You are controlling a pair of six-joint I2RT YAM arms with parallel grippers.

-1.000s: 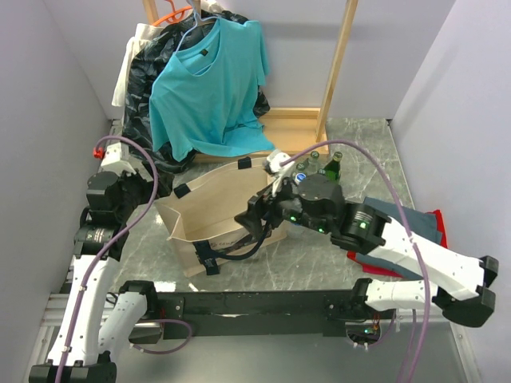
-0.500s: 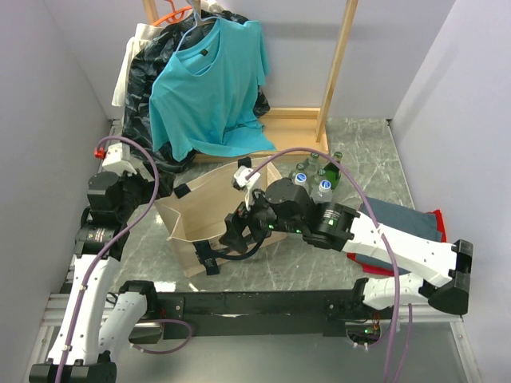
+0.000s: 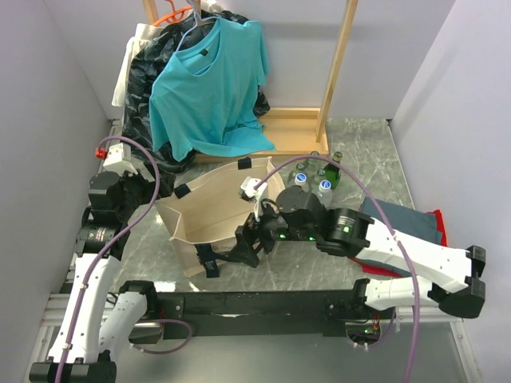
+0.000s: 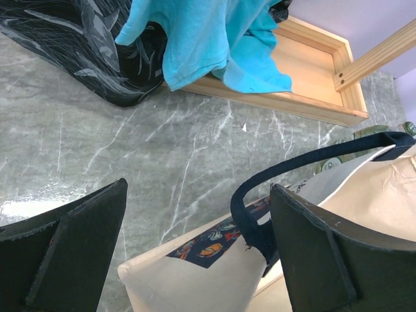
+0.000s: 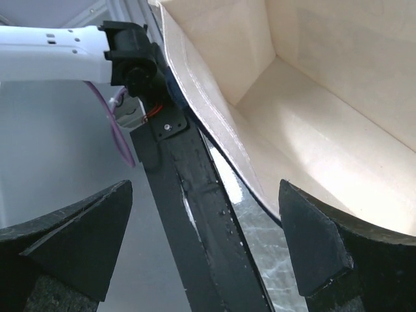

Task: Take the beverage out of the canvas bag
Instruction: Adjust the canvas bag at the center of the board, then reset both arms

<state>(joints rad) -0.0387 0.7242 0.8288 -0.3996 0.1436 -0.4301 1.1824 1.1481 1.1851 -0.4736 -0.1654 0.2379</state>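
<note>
Jaws of the left gripper [image 4: 198, 188] stand apart, empty, beside the left end of the canvas bag [image 3: 214, 201]; the right gripper [image 5: 205, 188], also wide and empty, hangs nearer, over its near rim, and no beverage shows inside, only bottles [image 3: 319, 185] just behind its right end.

The bag [image 3: 209, 206] stands open upward, and its wide mouth gives me room to enter from above. Its near wall runs between my right gripper's [image 5: 205, 195] 2 spread fingers. Bottles [image 3: 318, 182] crowd just behind its right end. A strap [image 4: 250, 214] arcs across between my left gripper's [image 4: 198, 192] fingers, with bare table [image 4: 130, 143] beyond.
</note>
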